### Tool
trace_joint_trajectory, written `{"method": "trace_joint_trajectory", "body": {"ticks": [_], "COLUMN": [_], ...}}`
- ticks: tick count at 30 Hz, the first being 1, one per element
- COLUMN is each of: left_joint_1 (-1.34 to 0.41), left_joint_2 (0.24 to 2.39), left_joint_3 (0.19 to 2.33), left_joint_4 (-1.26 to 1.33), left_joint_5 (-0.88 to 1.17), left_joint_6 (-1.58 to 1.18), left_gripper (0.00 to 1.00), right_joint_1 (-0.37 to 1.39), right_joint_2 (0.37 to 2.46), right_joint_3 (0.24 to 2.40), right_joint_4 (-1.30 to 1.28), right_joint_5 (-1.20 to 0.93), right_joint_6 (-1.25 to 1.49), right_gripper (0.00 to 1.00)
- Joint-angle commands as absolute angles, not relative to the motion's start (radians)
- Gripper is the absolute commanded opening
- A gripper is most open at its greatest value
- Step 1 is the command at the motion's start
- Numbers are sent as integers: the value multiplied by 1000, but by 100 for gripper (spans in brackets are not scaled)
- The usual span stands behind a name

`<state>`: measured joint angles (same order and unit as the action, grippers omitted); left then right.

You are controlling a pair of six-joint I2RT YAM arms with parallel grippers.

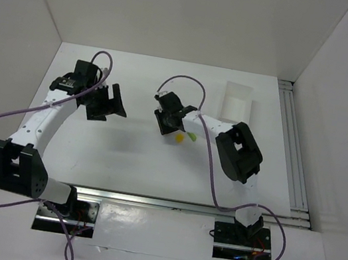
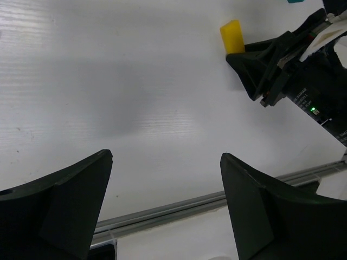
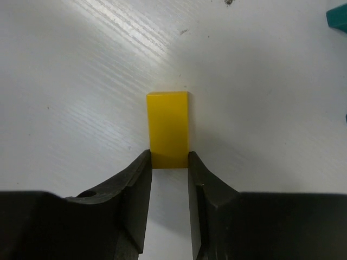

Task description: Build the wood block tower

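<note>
The yellow post [image 3: 168, 127] lies flat on the white table, and my right gripper [image 3: 169, 161] is shut on its near end, both fingertips pressed to its sides. From above, another yellow piece [image 1: 178, 138] peeks out beside the right gripper [image 1: 172, 130], with the lime-green post [image 1: 191, 135] just to its right. Only a corner of the teal arch piece [image 3: 337, 18] shows, far right of the wrist view. My left gripper [image 2: 167, 156] hangs wide open over bare table, left of the yellow post [image 2: 232, 37], holding nothing.
A white rectangular tray [image 1: 238, 101] sits at the back right of the table. An aluminium rail [image 1: 194, 207] runs along the near edge by the arm bases. White walls enclose the table on three sides.
</note>
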<state>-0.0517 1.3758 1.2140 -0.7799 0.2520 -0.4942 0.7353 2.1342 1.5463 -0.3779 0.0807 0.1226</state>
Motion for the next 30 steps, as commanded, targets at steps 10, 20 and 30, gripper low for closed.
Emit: {"method": "trace_joint_trajectory", "body": {"ticks": [10,20,30], "left_joint_1": [-127,-252,-311], "left_joint_2": [1419,1502,1549], "left_joint_3": [1252,1198,1201], "left_joint_4": [-663,-424,-413], "left_joint_5": [744,913,907], "left_joint_6": [-417,-612,-612], "left_gripper": [88,82,73], "right_joint_1": [758,871,881], "right_joint_2": [1490,1270,1250], "right_joint_3": [1036,911,911], "right_joint_4": [-54,-107,-127], "right_joint_5": [-44,29,49], "right_joint_6": [116,172,172], "right_gripper": [21,21,21]}}
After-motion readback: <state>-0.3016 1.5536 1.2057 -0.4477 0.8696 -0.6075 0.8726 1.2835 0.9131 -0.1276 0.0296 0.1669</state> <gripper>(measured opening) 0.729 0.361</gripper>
